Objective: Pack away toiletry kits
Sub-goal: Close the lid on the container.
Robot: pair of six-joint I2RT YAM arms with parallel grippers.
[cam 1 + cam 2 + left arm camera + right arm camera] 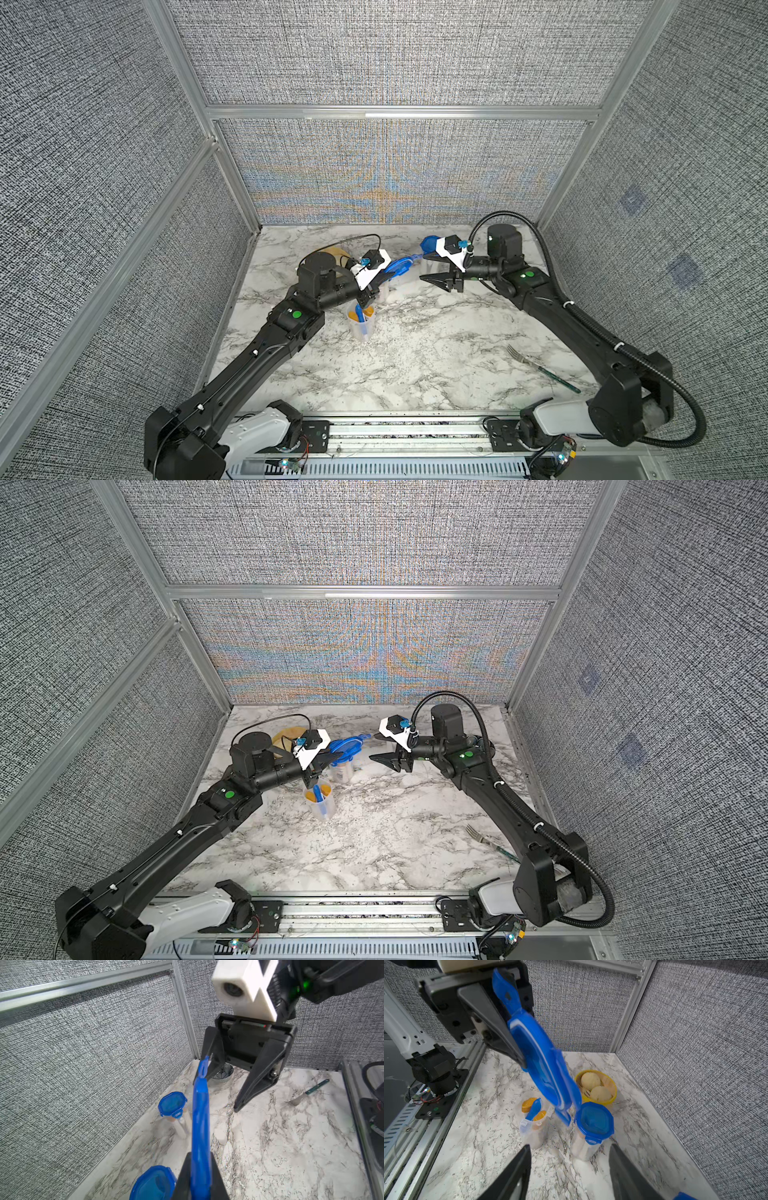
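Altogether three clear tubs stand toward the back of the bench (415, 365). One open tub (532, 1134) is nearer the left edge. One lidded tub (583, 1147) is just beside the steamer (602, 1102), and a second lidded tub (182, 1126) stands along the back edge. A loose lid (542, 1064) hangs in the air, clamped edge-on in the tightly closed left pincer (200, 1157). The right pincer (570, 1147) gapes wide and holds nothing; whether one finger touches the lid's far tab I cannot tell.

The open tub holds two orange caps (528, 1104) and one blue toothbrush (534, 1108), and the bottles beneath the caps blur. There are two buns (590, 1080) in the steamer, one fork (540, 368) near the right edge and one bowl (223, 1076) in the back right corner. In both top views the arms cover most of the steamer and the whole bowl. The lidded tubs' contents are too blurred to tell.
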